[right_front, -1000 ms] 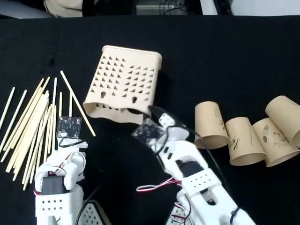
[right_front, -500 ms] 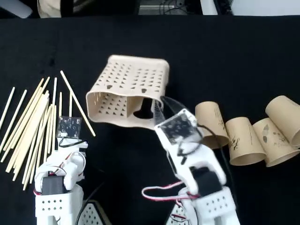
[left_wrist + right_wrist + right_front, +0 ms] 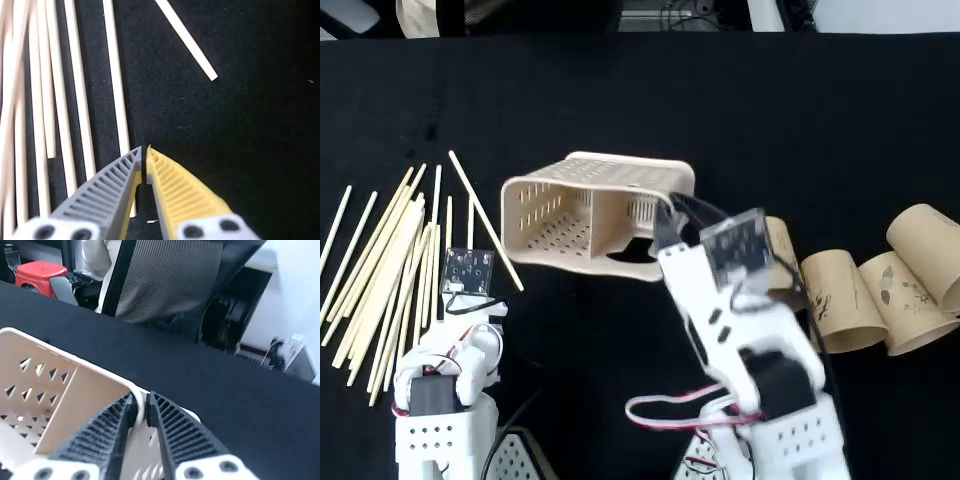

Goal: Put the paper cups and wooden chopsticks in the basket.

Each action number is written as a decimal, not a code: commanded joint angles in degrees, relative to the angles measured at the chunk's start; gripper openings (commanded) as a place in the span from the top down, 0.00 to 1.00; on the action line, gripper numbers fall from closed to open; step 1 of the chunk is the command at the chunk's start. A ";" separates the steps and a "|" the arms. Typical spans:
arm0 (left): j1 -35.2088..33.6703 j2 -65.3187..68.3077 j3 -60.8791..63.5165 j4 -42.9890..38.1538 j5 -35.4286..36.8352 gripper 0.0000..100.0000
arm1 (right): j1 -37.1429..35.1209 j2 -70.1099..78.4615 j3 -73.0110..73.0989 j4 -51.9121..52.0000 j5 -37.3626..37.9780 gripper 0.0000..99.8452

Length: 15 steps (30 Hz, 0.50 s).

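— Where's the basket sitting?
— I've got the basket (image 3: pixel 582 212) tipped on its side near the middle of the table (image 3: pixel 820 120), mouth toward the front edge. My right gripper (image 3: pixel 140 403) is pinching its rim.
— And your left?
— My left gripper (image 3: pixel 145 150) is pressed together on nothing, just beside the wooden chopsticks (image 3: pixel 388 268) strewn along the left edge. The paper cups (image 3: pixel 865 292) lie on their sides by the right edge.
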 commanded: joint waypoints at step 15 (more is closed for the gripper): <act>0.48 -0.53 0.75 0.35 0.44 0.97 | 2.55 70.73 -68.18 27.52 -1.14 0.98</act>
